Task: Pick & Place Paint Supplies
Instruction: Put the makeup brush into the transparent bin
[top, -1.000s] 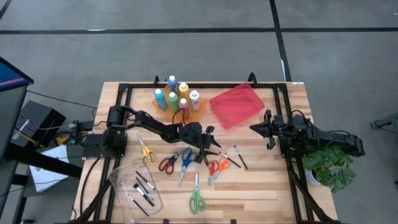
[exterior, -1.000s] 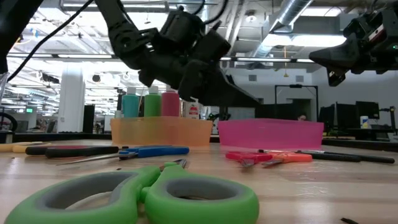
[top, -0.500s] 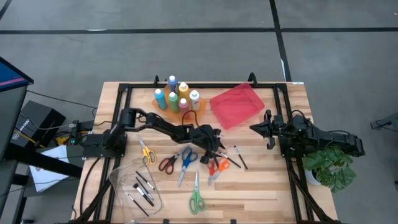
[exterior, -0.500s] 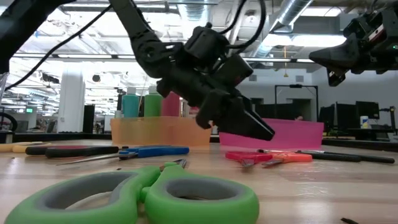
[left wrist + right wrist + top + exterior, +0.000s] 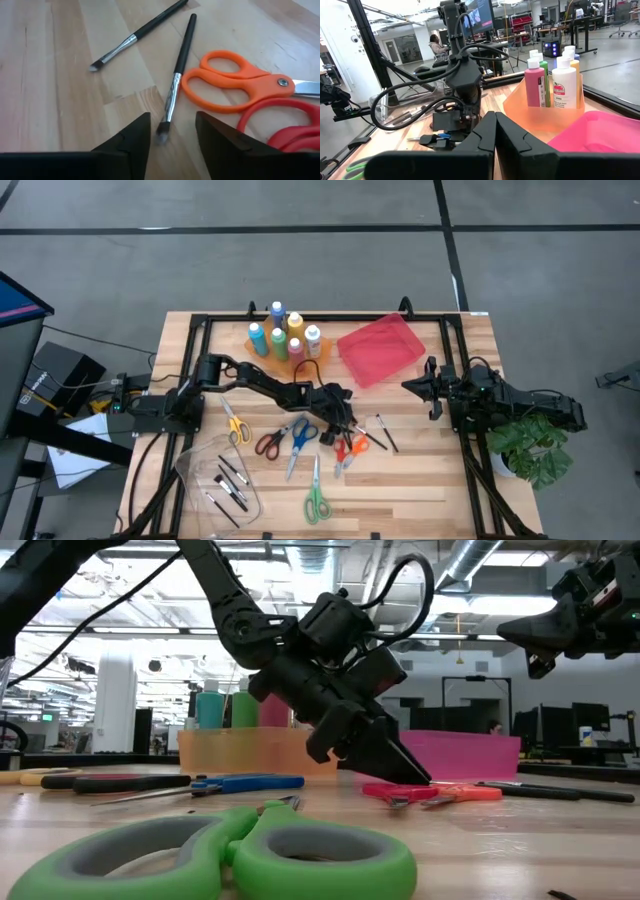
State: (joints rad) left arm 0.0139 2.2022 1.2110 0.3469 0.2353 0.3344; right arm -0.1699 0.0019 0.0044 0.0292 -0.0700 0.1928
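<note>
- Now the left end effector (image 5: 405, 772) has dropped from above the table to the wooden table (image 5: 420, 480) surface, reaching out to the middle of the scattered supplies; half a second ago it hung a little higher.
- Its two dark fingers are spread and straddle the bristle end of a thin black-handled paintbrush with a silver ferrule (image 5: 176, 75), nothing pinched yet; a grasp on this brush looks imminent.
- A second thin dark brush (image 5: 135, 36) lies near it, and smooth orange plastic-handled scissors (image 5: 235, 87) lie just beside the brush, over red-handled scissors (image 5: 287, 125).
- Green-handled scissors (image 5: 317, 502), blue-handled scissors (image 5: 297, 437) and yellow-handled scissors (image 5: 236, 425) rest flat on the pale plank surface.
- Small plastic paint bottles (image 5: 280, 335) stand upright in a translucent orange tray (image 5: 260, 750); a shallow pink-red tray (image 5: 380, 348) sits beside it.
- More brushes lie in a clear plastic tray (image 5: 200, 470) near the front left corner.
- At the right edge, the right end effector (image 5: 410, 386) waits raised off the table, fingers pressed together.
</note>
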